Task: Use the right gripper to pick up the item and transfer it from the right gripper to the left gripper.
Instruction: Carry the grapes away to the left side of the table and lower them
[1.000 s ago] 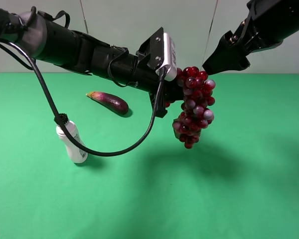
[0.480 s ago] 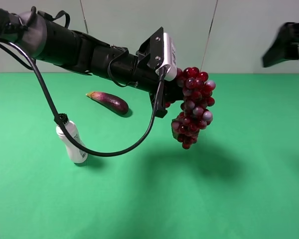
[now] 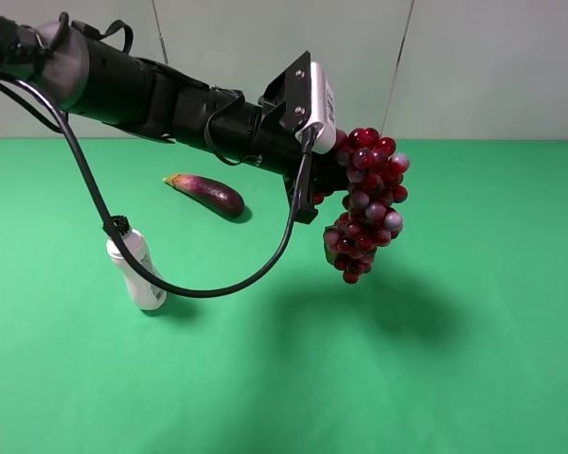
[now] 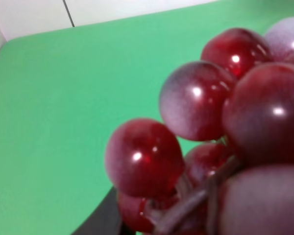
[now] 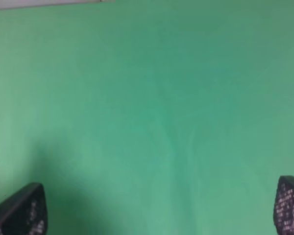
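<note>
— Where are the grapes [image 3: 364, 203]?

— In the air, hanging from my left pincer [image 3: 329, 178]. My left arm reaches in from the left over the green tabletop [image 3: 473, 378]. The bunch dangles off its tip near the middle, well clear of the surface, and its shadow [image 3: 398, 312] lies below.

— How does that pincer hold them?

— It is clamped tight on the upper end of the bunch. The top grapes sit right against it, just past the white box [image 3: 320, 95] on my wrist. The rest of the bunch hangs below the pincer and out beyond its tip. From the high camera the grapes hide most of the jaws. My left wrist camera is crowded with red and purple grapes pressed close, thin stems running between them, and one dark finger [image 4: 104, 220] shows at the edge.

— And your right pincer [image 5: 154, 213]?

— Spread wide and holding nothing. Its wrist camera shows the two black fingertips [image 5: 19, 213] far apart, with bare green tabletop between them.

— What else is on the tabletop?

— An eggplant [image 3: 206, 192] lies toward the back left. A white bottle [image 3: 142, 274] stands upright nearer the front left, and my black cable [image 3: 116, 227] loops across its cap. Both are well apart from the grapes.
</note>
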